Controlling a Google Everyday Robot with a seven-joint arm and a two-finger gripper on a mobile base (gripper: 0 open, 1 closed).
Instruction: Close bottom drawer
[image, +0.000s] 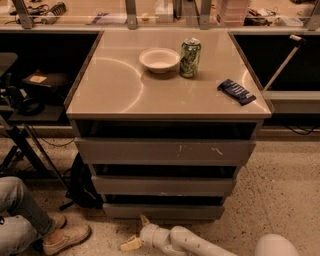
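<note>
The bottom drawer is the lowest and narrowest plain grey front of the cabinet, just above the speckled floor. Its front sits back under the middle drawer, with a dark gap above it. My gripper is low at the floor, just in front of the bottom drawer's left part, on the end of my white arm that comes in from the lower right. One finger points up toward the drawer front and the other points left, so the fingers are spread open and hold nothing.
The top drawer with pale scratch marks sticks out the farthest. On the cabinet top stand a white bowl, a green can and a dark blue packet. A person's leg and shoe are at the lower left.
</note>
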